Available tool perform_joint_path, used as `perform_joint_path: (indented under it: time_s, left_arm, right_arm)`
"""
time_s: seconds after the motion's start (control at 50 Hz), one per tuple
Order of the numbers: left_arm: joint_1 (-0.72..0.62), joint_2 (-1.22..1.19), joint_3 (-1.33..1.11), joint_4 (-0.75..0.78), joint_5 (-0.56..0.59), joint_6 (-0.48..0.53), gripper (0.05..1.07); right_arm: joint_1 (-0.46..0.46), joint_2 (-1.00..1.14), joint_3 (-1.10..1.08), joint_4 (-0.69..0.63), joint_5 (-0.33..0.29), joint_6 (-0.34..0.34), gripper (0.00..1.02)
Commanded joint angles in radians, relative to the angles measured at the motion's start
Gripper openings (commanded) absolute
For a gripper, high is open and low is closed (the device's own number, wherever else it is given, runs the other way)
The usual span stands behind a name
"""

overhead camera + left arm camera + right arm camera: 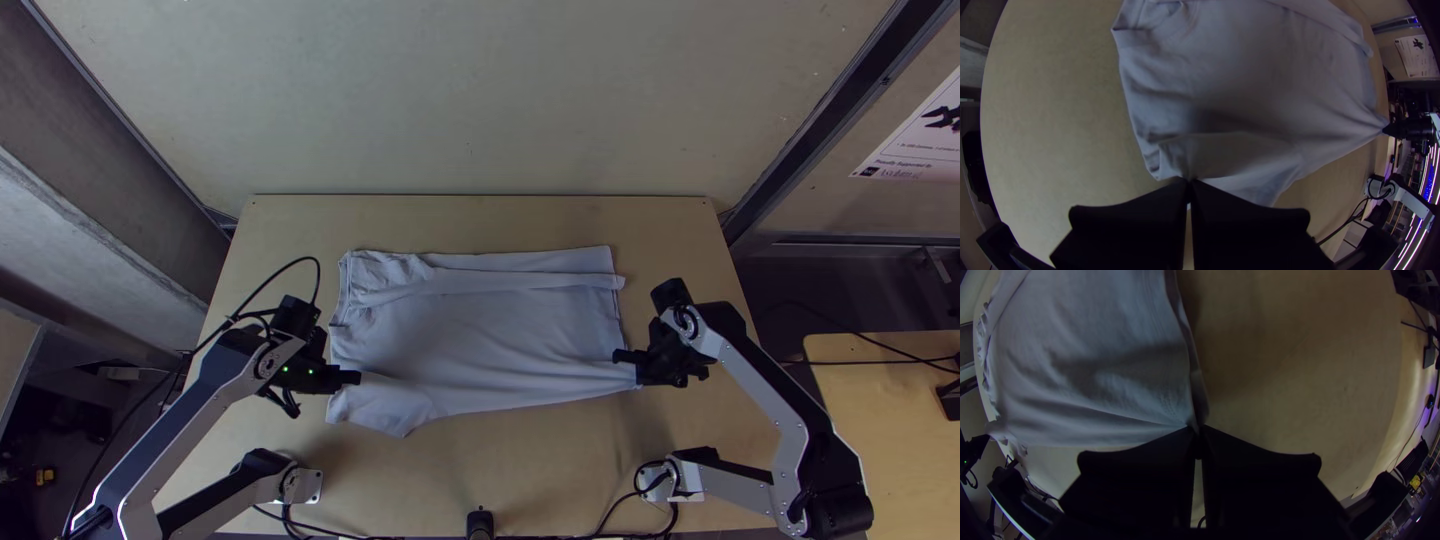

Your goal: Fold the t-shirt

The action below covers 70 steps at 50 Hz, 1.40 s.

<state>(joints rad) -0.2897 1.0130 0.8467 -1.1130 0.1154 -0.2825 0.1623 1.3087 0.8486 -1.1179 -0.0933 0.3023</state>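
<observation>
Holding the shirt by two places along its near side, we are probably preparing to fold this side toward the far one. The shirt is lying mostly spread, mid-table, with a narrow band folded along its far side. For a good fold, we are needing to raise both ends together, at equal height and calm pace, with the cloth only lightly tight. At the left end, a loose flap is extending nearer than the grip, so it is possibly needing a tuck. The left gripper is pinching cloth between its tips; the right gripper is pinching the near hem corner. Both pinches are looking small, so a strong pull is risking a slip.

Around us, a pale wall is standing behind the table, whose light wood is leaving bare space around the cloth. A side table is standing at the right, a poster is showing above it, and a thin black cable is trailing nearby.
</observation>
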Motion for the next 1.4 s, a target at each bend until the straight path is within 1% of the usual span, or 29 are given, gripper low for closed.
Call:
perform_joint_path:
  time_s: [0.0,0.1,0.3,0.46,0.86,1.38]
  left_arm:
    - [0.034,-0.011,0.048,-0.018,0.000,0.040,0.08]
    - [0.050,0.009,0.078,-0.013,0.000,0.046,0.08]
    - [0.147,0.093,0.172,-0.010,0.010,0.118,0.08]
    - [0.199,0.164,0.250,-0.004,0.018,0.147,0.08]
    - [0.221,0.389,0.445,0.028,0.018,0.175,0.08]
    - [0.261,0.728,0.759,0.042,0.017,0.206,0.08]
  right_arm:
    - [0.000,-0.016,0.060,-0.016,0.027,-0.002,0.02]
    - [0.000,0.001,0.098,-0.014,0.027,-0.002,0.02]
    - [0.000,0.061,0.148,-0.016,0.027,0.000,0.02]
    - [0.002,0.110,0.199,-0.013,0.027,0.004,0.02]
    - [0.003,0.305,0.411,0.000,0.032,0.009,0.02]
    - [-0.010,0.635,0.764,-0.002,0.047,-0.012,0.02]
